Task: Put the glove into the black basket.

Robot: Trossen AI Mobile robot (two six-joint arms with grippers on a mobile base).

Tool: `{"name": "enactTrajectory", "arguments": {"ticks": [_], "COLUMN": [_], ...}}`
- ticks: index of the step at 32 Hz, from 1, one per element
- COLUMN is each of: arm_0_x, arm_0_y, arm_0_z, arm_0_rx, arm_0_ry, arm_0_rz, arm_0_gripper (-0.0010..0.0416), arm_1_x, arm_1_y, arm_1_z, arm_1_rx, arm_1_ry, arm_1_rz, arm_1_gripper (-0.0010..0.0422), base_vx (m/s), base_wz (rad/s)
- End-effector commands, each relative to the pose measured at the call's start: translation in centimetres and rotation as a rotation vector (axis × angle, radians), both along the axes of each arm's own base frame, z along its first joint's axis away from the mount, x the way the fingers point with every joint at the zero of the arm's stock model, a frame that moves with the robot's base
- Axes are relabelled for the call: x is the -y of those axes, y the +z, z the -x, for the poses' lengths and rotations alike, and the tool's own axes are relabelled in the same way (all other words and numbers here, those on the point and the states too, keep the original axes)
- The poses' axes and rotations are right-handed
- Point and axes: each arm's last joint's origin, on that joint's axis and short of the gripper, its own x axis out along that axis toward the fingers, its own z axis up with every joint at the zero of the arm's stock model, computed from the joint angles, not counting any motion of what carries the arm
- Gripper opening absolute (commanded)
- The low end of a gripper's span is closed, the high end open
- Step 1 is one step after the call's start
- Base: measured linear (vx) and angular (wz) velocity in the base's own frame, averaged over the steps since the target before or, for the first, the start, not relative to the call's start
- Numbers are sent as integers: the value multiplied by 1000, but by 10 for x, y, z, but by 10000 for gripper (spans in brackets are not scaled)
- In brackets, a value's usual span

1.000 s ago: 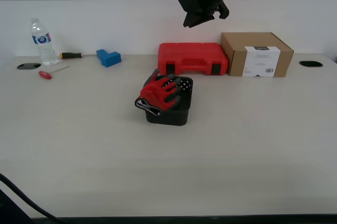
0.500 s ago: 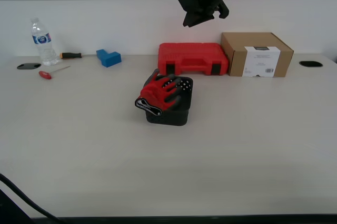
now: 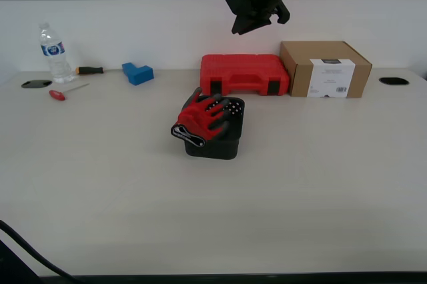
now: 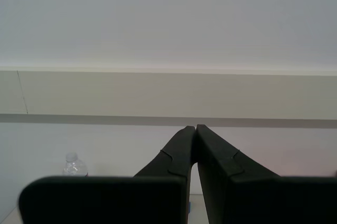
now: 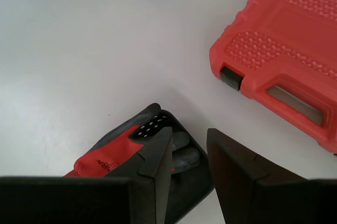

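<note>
The red glove [image 3: 200, 119] with dark grey palm parts lies in and over the near left corner of the black basket [image 3: 217, 145] at the table's middle, its black-edged cuff hanging over the rim. My first gripper [image 3: 248, 16] hangs high above the table, behind the basket, open and empty. Its wrist view looks down on the glove [image 5: 113, 150] and the basket [image 5: 190, 184] between its fingers [image 5: 158, 155]. My second gripper [image 4: 196, 129] is shut and empty, pointing at the wall; it does not show in the exterior view.
A red tool case [image 3: 243, 74] and a brown cardboard box [image 3: 325, 69] stand behind the basket. A water bottle [image 3: 53, 54], a blue block [image 3: 137, 73] and two screwdrivers [image 3: 59, 94] lie at the far left.
</note>
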Motion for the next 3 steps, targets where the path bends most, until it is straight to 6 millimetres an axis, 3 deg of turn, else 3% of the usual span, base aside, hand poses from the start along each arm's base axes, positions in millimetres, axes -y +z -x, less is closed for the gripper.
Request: {"name": "enactTrajectory", "arguments": {"ticks": [1,3], "arm_0_x": [0,0], "arm_0_y": [0,0], "arm_0_z": [0,0], "arm_0_rx": [1,1], "arm_0_ry": [4,4], "arm_0_rz": [-1,-1], "arm_0_gripper": [92,92], "arm_1_x": [0,0], "arm_1_y": [1,1], "arm_1_z": [0,0], "arm_1_rx": [4,4], "arm_1_ry": [0,0], "arm_1_rz": [0,0], "arm_1_gripper": [0,0], "base_vx": [0,0], "base_wz": [0,0]}}
